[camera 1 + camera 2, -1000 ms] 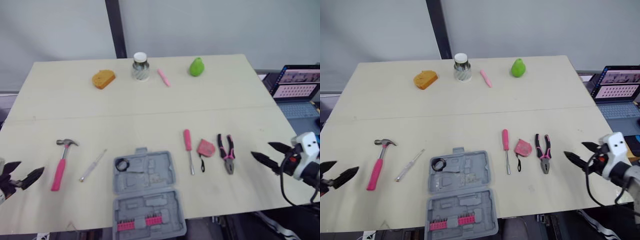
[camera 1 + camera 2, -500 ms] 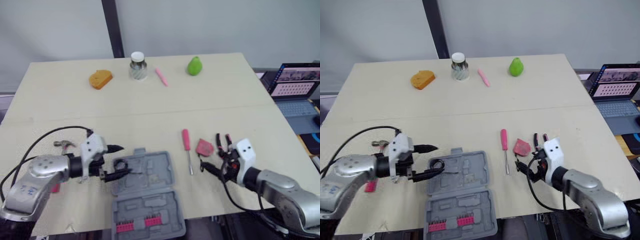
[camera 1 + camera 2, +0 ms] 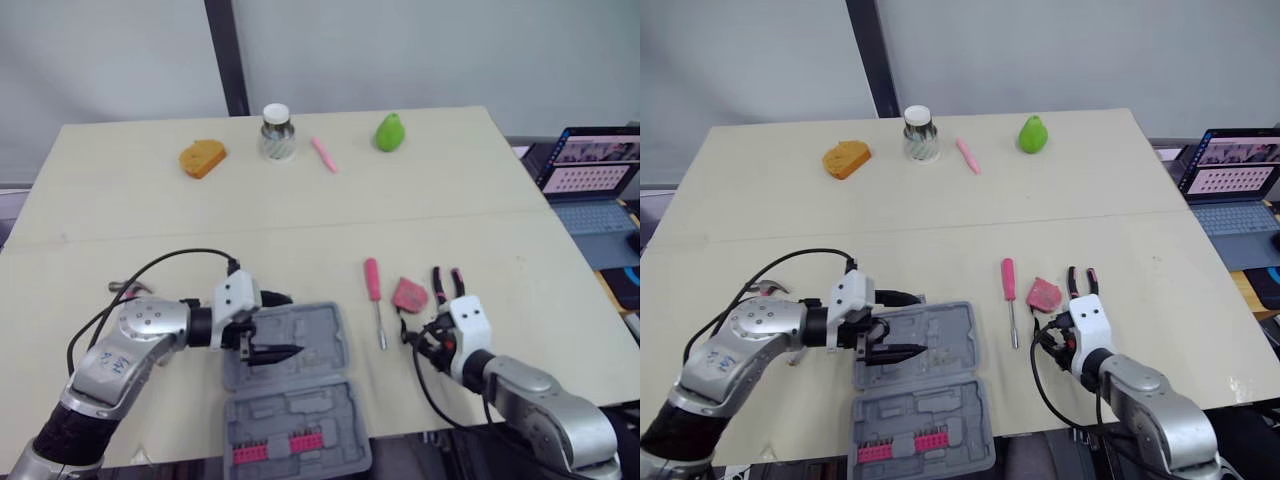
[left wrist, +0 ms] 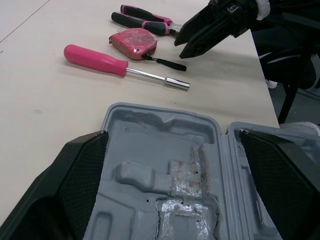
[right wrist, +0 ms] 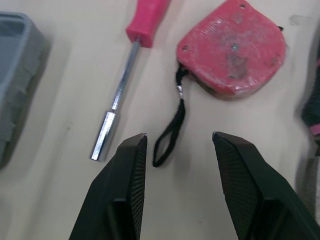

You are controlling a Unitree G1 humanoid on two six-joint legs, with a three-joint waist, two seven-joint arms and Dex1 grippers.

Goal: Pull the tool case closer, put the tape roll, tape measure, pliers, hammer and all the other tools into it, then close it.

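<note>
Pale tabletop (image 3: 520, 250) runs out from the near edge, where the grey tool case (image 3: 300, 400) lies open, its bit-holding half right at that edge and its moulded tray just beyond. Over the tray the left gripper (image 3: 272, 325) has its fingers spread wide, one on either side of the tray's left part, gripping nothing. A careless drag from here could skew the case or tip its near half off the edge. Right of the case, the right gripper (image 5: 178, 136) holds its fingers apart above the black strap (image 5: 167, 131) of the red tape measure (image 5: 232, 47), whose body lies just past the tips. Closing now would probably pinch only the strap, leaving the body to swing, or knock the screwdriver (image 5: 131, 65) just beside it. Further right of the case lie the pliers (image 3: 447, 288); left of it, behind the arm, the hammer (image 3: 126, 288). Far beyond the case sit an orange piece (image 3: 203, 158), a jar (image 3: 277, 132), a pink pen (image 3: 326, 155) and a green fruit (image 3: 389, 132), none obviously tools, so packing them would be a mistake.
</note>
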